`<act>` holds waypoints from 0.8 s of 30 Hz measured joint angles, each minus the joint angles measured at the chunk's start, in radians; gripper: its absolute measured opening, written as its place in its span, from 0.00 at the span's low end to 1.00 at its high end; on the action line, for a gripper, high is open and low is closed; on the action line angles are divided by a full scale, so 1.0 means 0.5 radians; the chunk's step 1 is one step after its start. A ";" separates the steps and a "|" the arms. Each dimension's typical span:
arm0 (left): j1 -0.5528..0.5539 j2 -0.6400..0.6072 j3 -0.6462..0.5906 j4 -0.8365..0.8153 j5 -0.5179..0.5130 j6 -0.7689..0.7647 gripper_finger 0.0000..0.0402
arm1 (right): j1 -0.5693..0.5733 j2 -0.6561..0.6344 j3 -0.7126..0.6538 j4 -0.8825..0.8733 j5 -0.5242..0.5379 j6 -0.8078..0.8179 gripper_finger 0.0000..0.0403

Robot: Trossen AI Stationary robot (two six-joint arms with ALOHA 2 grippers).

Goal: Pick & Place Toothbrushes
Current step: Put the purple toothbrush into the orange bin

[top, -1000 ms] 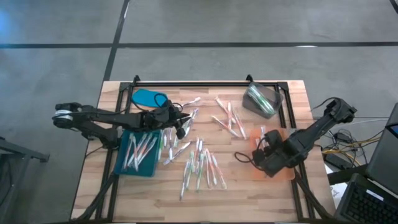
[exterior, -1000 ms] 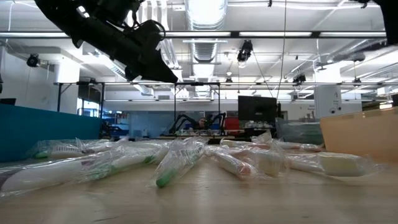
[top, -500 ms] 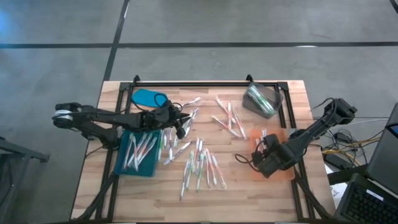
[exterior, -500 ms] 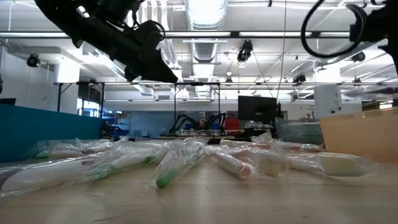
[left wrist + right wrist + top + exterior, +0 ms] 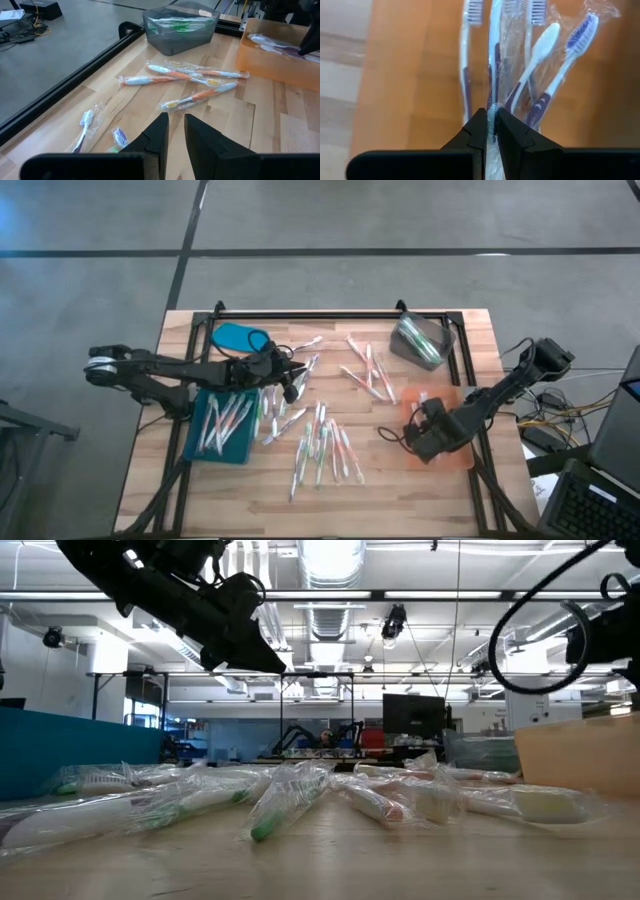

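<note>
Both my arms are dark, nearly black, built of slim links with chunky joints. The left arm (image 5: 170, 370) ends in a pale grey shoulder cap; a black cable loops beside the right arm (image 5: 500, 392).

Three trays (image 5: 225, 442); dozens toothbrushes (image 5: 322, 442); two arms (image 5: 170, 368).

toothbrushes (image 5: 322, 442) lie scattered mid-table, a tray (image 5: 222, 432) holding some to their left, another tray (image 5: 445, 442) to their right, and a bin (image 5: 420, 341) with more behind that one.
</note>
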 joint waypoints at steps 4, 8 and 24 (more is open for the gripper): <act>0.000 0.000 0.000 0.000 0.000 0.000 0.17 | -0.001 0.000 -0.064 0.019 -0.058 0.042 0.06; 0.000 0.000 0.000 0.000 0.000 0.000 0.17 | 0.000 0.000 -0.142 0.137 -0.161 0.055 0.06; 0.000 0.000 0.000 0.000 0.000 0.000 0.17 | -0.001 0.000 -0.207 0.175 -0.301 0.100 0.06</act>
